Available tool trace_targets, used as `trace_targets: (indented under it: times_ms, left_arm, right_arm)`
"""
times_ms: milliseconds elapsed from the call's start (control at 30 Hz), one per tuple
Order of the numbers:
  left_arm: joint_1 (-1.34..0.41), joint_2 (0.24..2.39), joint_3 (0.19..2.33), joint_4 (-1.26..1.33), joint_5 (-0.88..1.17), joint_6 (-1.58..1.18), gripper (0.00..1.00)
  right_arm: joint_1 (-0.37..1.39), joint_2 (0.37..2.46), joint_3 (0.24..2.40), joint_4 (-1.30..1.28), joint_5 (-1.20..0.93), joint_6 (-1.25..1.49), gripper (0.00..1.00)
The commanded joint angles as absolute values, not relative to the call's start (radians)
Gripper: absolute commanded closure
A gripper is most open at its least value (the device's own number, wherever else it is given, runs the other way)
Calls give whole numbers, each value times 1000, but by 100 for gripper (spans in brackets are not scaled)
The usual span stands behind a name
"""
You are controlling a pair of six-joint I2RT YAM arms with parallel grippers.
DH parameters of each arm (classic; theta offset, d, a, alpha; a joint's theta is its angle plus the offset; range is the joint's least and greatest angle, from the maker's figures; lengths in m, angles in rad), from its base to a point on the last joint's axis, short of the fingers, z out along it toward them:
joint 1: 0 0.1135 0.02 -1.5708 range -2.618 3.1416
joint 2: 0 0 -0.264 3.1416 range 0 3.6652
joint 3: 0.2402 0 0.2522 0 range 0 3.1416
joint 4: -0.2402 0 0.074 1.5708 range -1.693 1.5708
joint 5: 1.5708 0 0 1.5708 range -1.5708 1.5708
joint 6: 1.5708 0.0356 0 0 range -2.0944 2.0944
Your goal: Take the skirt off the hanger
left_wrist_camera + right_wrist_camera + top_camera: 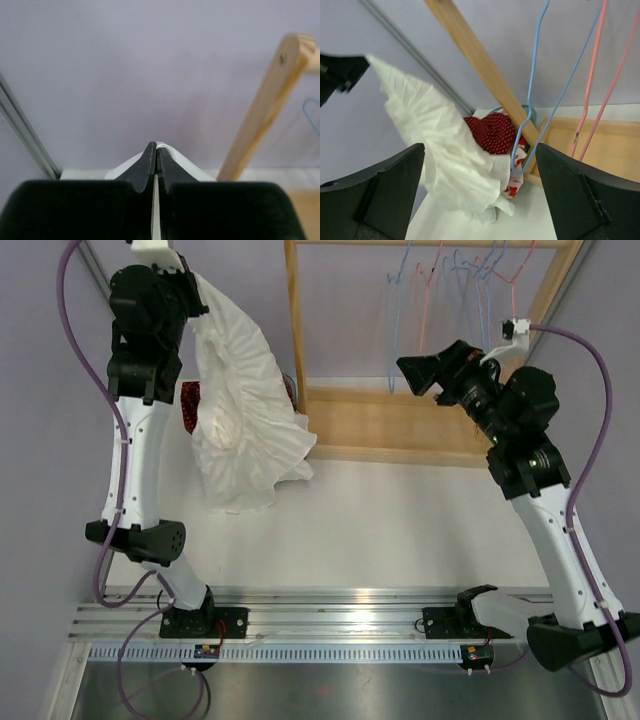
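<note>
The skirt [245,410] is a soft white fabric, finely pleated and crinkled. It hangs in loose ruffled folds from the upper left of the top view down to the pale table [400,530], where its lower edge bunches. The left gripper [188,280] holds its top edge. In the left wrist view the two black tapered fingers [150,165] are pressed together with a thin strip of white cloth [175,156] caught between them. The right gripper [408,375], at the upper right of the top view, is spread wide with nothing in it. In its own wrist view the matte black wedge-shaped fingers [385,180] fill the lower corners and frame the skirt [445,150] at centre left. Behind the skirt lies a crumpled red cloth with small white dots [492,132]. The wooden rack [295,320] is made of light, square-cut timber with a flat base board. From its top rail hang thin wire hangers, blue [535,100] and pink [590,90], which are bare and well apart from the skirt. A ribbed aluminium rail [340,615] crosses the bottom of the top view.
</note>
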State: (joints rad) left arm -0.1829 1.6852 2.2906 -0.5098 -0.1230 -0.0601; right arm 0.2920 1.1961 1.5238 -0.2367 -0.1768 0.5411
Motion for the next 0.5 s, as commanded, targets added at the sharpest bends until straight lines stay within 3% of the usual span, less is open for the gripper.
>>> trace_targets:
  times_ms: [0, 100, 233, 367, 400, 467]
  left_arm:
    - [-141, 1775, 2478, -275, -57, -115, 100]
    - [-140, 1856, 2519, -141, -66, -121, 100]
    - [-120, 1943, 2525, -16, -224, -143, 100]
    - [-106, 2019, 2488, 76, -178, -172, 100]
    - [-106, 2051, 2473, 83, -173, -193, 97]
    - [-106, 2078, 2416, 65, -198, -218, 82]
  right_arm:
    - [293, 1085, 1340, -51, -323, 586, 0]
    - [295, 999, 1226, -34, -353, 595, 0]
    - [293, 930, 1161, -98, -368, 584, 0]
    - [295, 873, 1163, -181, -368, 552, 1]
    - [295, 870, 1163, -187, -374, 542, 0]
    - [293, 859, 1166, -207, -383, 534, 0]
